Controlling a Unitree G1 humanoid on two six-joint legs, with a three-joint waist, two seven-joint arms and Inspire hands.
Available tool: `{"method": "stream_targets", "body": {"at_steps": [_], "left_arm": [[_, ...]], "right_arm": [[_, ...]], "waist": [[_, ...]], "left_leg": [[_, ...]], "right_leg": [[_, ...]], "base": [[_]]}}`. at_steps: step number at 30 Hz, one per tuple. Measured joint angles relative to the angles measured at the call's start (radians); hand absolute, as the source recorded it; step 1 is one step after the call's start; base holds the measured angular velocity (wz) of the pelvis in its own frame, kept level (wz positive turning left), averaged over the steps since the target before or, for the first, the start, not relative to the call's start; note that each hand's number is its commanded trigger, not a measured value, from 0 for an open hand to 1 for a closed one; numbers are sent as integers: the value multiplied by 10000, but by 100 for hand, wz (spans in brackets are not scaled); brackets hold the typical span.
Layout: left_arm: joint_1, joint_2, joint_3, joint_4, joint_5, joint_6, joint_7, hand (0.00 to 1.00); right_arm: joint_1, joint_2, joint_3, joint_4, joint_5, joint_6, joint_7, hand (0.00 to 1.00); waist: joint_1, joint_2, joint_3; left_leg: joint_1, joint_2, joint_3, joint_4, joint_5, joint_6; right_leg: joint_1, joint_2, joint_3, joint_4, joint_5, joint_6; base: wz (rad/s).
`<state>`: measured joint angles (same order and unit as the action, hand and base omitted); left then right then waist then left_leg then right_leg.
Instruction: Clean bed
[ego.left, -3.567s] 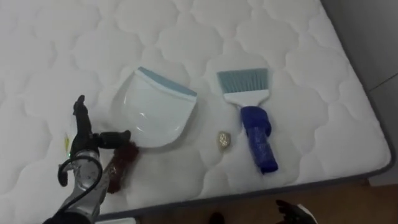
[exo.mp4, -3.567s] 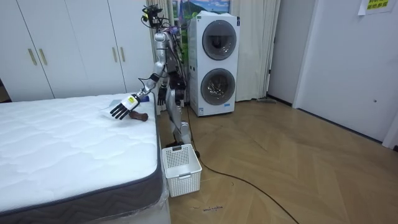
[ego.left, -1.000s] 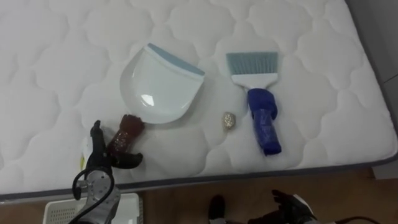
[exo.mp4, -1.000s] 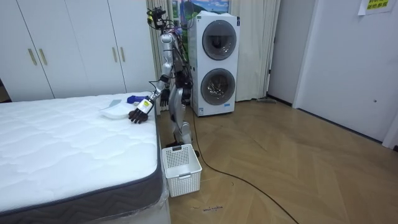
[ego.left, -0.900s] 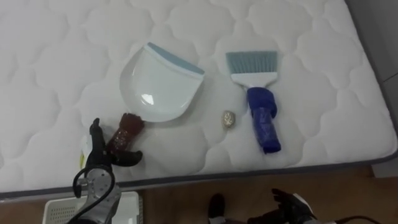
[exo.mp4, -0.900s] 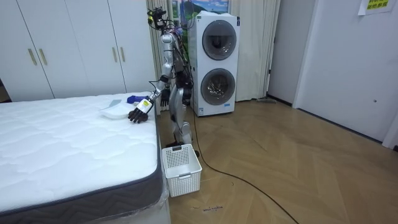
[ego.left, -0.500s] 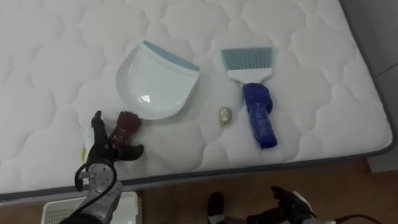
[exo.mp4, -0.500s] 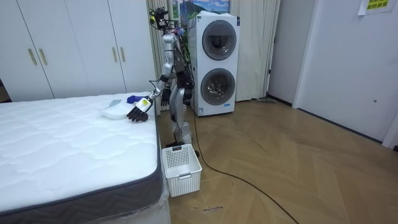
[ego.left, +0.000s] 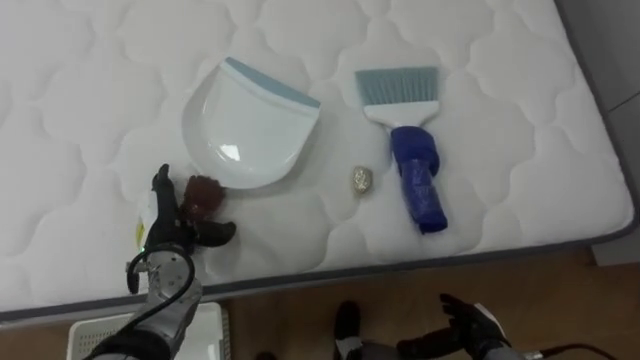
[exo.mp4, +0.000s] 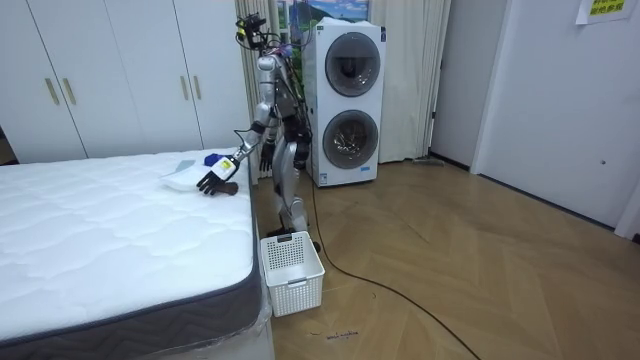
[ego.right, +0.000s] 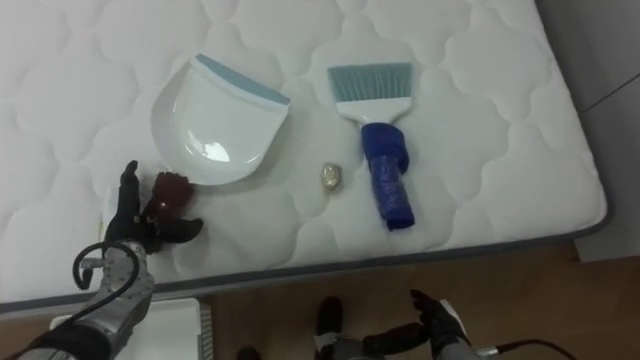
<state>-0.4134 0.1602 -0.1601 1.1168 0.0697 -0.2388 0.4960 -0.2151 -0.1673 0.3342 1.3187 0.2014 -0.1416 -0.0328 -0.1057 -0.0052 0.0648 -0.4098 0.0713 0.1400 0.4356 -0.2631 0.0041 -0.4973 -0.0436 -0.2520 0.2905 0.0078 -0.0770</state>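
1. Bed with one white quilted mattress (ego.left: 80, 90), bare of sheets; the robot stands at its edge, between it and two stacked white front-loading laundry machines (exo.mp4: 345, 105).
2. One white plastic dustpan (ego.left: 245, 125) with a pale blue lip lies flat on the mattress. Its lip points away from the robot, and its single dark reddish-brown handle (ego.left: 203, 192) points toward the near edge.
3. One hand brush (ego.left: 405, 145) with pale teal bristles, a white neck and a dark blue handle lies to the right of the dustpan and apart from it, bristles pointing away from the robot.
4. One small crumpled yellowish scrap (ego.left: 361, 180) sits on the mattress between the dustpan and the brush handle, touching neither.
5. The left hand (ego.left: 168, 232) is over the mattress just beside the dustpan's handle. Its fingers are straight and spread, with the thumb stretched out below the handle and nothing grasped; whether it touches the handle cannot be told.
6. The right hand (ego.left: 465, 322) hangs low beyond the mattress edge over the wooden floor, fingers loose and spread, holding nothing.
7. One white slatted plastic basket (exo.mp4: 292, 268) stands on the floor against the bed's side, by the robot's feet.
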Motion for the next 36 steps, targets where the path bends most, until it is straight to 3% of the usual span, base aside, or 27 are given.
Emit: {"method": "stream_targets", "body": {"at_steps": [10,15,20,24,25,26,33,35,36], "left_arm": [[-329,77,212,75,-12,50,-17,0],[-363,95,215,144,-12,96,-35,0],[-399,117,306,442,-1,371,-249,0],[-671,198,278,893,4,396,-555,0],[-695,202,241,934,5,431,-651,30],[-699,205,211,970,18,445,-717,98],[-690,441,182,1042,23,703,-920,100],[-740,788,177,1040,24,846,-978,100],[-732,809,176,1042,24,864,-984,100]], "right_arm": [[-104,22,1,-88,236,-4,-12,0],[-188,20,-7,-87,234,21,-55,0],[-187,18,-33,-269,242,86,-76,0],[-191,22,-24,-345,242,194,-83,0],[-194,25,-25,-354,242,235,-86,0],[-202,26,-25,-357,241,268,-85,0],[-257,28,-53,-389,247,505,-107,0],[-318,29,-46,-386,249,659,-124,0],[-330,32,-46,-385,248,711,-125,0]], "waist": [[-255,-2,4],[-288,43,53],[-316,51,55],[-292,51,55],[-295,50,55],[-290,49,55],[-293,48,55],[-294,50,53],[-294,50,53]], "left_leg": [[-362,42,239,385,-35,2],[-385,42,326,324,-60,32],[-608,78,475,344,-60,32],[-622,82,474,344,-61,32],[-618,80,475,346,-61,33],[-614,77,475,346,-61,33],[-598,54,474,338,-62,39],[-568,40,476,329,-61,41],[-544,38,477,319,-60,42]], "right_leg": [[-459,-60,61,293,-13,-53],[-520,-65,88,353,-23,-57],[-782,-43,212,370,47,-105],[-796,-59,186,397,46,-105],[-796,-64,183,404,46,-104],[-796,-66,184,403,45,-102],[-796,-63,240,413,44,-101],[-776,-75,250,422,42,-96],[-749,-76,250,414,45,-91]], "base": [[-5],[-2],[-8],[1],[0],[0],[0],[0],[0]]}}
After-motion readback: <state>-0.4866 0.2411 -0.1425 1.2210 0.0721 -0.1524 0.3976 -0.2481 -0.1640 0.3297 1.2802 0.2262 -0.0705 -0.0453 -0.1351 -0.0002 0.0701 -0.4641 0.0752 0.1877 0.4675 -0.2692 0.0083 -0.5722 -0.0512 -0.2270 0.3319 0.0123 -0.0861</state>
